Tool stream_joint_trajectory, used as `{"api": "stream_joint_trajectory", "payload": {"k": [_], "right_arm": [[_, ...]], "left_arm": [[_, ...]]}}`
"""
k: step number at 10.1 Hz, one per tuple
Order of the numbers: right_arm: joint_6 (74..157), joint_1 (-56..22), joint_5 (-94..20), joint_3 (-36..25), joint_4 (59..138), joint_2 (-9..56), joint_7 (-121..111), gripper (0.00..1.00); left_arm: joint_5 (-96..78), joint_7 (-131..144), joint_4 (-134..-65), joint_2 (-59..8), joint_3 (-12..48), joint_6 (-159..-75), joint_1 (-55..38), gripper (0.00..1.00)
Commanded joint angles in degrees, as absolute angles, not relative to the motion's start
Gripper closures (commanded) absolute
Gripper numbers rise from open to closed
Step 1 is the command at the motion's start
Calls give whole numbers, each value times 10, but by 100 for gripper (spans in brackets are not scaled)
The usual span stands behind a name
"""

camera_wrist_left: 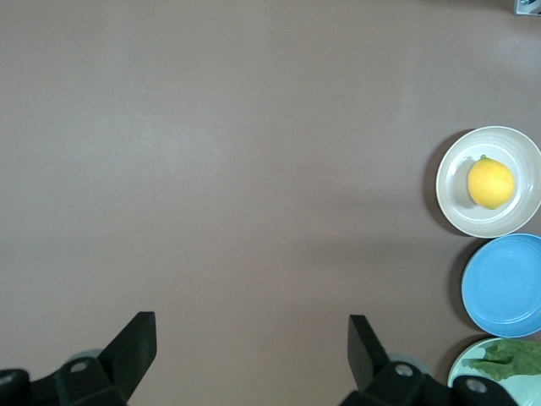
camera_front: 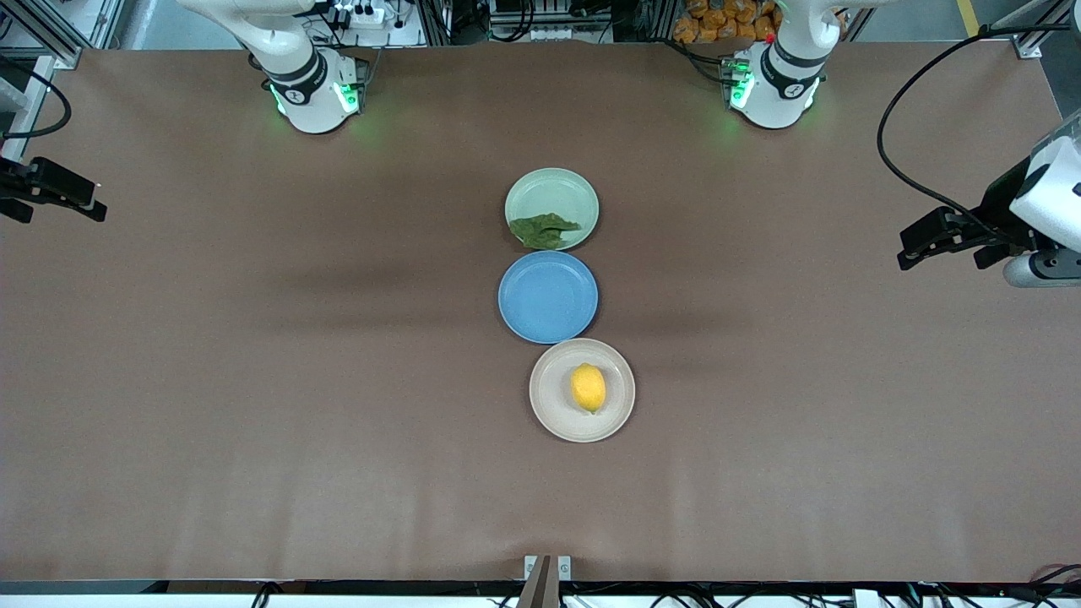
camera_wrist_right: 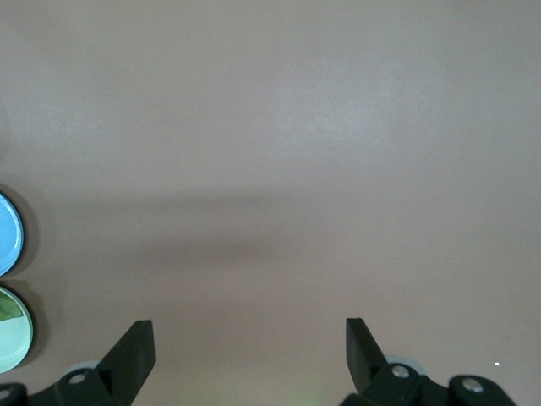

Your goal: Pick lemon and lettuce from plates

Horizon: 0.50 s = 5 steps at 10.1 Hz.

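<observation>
The yellow lemon (camera_front: 588, 388) (camera_wrist_left: 490, 183) lies on the beige plate (camera_front: 545, 409) (camera_wrist_left: 455, 196), the plate nearest the front camera. On the mint green plate (camera_front: 553, 190) (camera_wrist_left: 461, 365), farthest from the front camera, lies the crinkled green lettuce (camera_front: 543, 230) (camera_wrist_left: 511, 359). My left gripper (camera_front: 908, 249) (camera_wrist_left: 252, 334) hangs open over bare table at the left arm's end, well away from the plates. Over the right arm's end my right gripper (camera_front: 95, 201) (camera_wrist_right: 250, 338) is also open, with nothing between its fingers.
A blue plate (camera_front: 548, 296) (camera_wrist_left: 505, 285) (camera_wrist_right: 7, 234) with nothing on it sits between the two task plates, touching both. The three plates form a row down the middle of the brown table (camera_front: 253, 380). A rim of the mint plate (camera_wrist_right: 13, 342) shows in the right wrist view.
</observation>
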State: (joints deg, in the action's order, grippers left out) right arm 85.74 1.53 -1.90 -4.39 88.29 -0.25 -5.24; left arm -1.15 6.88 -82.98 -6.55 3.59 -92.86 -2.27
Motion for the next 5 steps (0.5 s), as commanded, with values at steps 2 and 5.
{"api": "stream_joint_trajectory", "payload": {"k": [2, 5], "right_arm": [[860, 21, -22, -40, 887, -5, -62, 0], [857, 22, -22, -40, 887, -5, -62, 0]], "left_arm": [[-2, 58, -830, -65, 37, -936, -21, 0], [-3, 59, -830, -74, 37, -953, -25, 0]]}}
